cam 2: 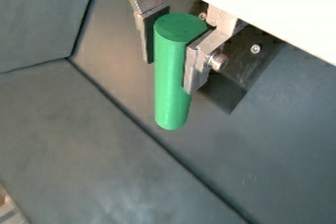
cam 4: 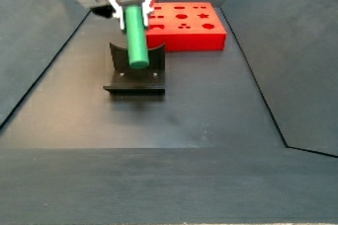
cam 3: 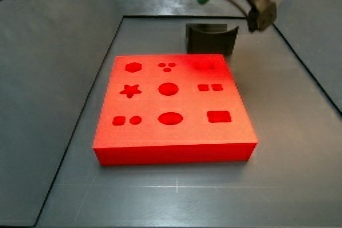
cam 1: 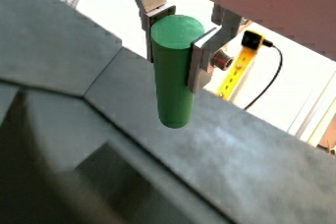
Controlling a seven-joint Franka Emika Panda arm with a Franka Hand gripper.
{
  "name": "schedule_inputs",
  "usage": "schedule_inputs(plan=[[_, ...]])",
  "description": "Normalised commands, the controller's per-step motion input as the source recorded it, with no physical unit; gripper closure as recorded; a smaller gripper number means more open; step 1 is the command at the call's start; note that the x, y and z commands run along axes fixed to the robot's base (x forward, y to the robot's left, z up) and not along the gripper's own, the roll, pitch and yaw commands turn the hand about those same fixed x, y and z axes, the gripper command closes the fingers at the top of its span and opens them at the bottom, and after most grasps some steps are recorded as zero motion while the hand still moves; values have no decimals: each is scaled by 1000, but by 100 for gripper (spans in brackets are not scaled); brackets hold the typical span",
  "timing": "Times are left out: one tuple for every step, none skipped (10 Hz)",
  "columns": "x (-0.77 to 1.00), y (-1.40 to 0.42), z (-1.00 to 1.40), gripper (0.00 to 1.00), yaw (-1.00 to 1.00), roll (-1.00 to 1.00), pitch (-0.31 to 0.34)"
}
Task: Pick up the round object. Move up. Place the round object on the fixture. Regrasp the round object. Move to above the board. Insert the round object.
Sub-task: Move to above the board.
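Green peg (cam 4: pixel 133 34) in white gripper (cam 4: pixel 130 4) with silver fingers (cam 1: pixel 210 53); bright red board (cam 3: pixel 174 107); black fixture (cam 4: pixel 136 74); dark grey floor (cam 4: pixel 158 120).

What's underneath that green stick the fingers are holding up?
In a side view the round object hangs tilted in the gripper, with the fixture below and behind it. Its lower end hides the notch, but the other side view shows no contact. The board lies farther back.
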Motion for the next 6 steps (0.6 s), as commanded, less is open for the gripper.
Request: schedule_inputs(plan=[[-73,188,1000,100,151,-56,130],[-70,163,1000,100,162,-58,71],[-66,141,1000,100,154,-51,22],[-62,118,981,100,138,-46,-9],[-54,88,863,100,120,-44,-24],[-39,46,627,100,82,-39,-48]])
